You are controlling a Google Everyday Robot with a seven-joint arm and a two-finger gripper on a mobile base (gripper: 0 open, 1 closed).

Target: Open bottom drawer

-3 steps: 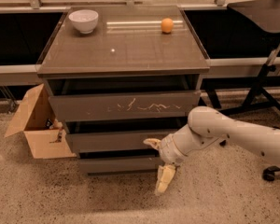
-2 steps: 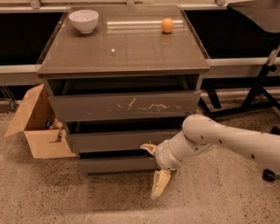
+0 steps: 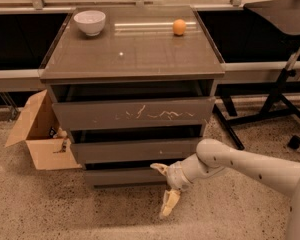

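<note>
The end effector (image 3: 165, 186), fingers spread apart, hangs low in front of the drawer cabinet (image 3: 132, 114). Below it lies a speckled floor (image 3: 65, 209). Well to its left stands an open cardboard box (image 3: 40, 139). Up and to its right stands a dark chair (image 3: 280, 14). Above it, light reflects off the glossy tabletop (image 3: 135, 49).

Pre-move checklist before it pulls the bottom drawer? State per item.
1. Gripper at the bottom drawer, right end of its front: ok.
2. Fingers spread open: ok.
3. Upper finger hooked over the drawer's top edge: cannot tell.
4. Drawer open: not ok, front roughly in line with the middle drawer.
5. Cardboard box out of the pull path, left of the cabinet: ok.
</note>
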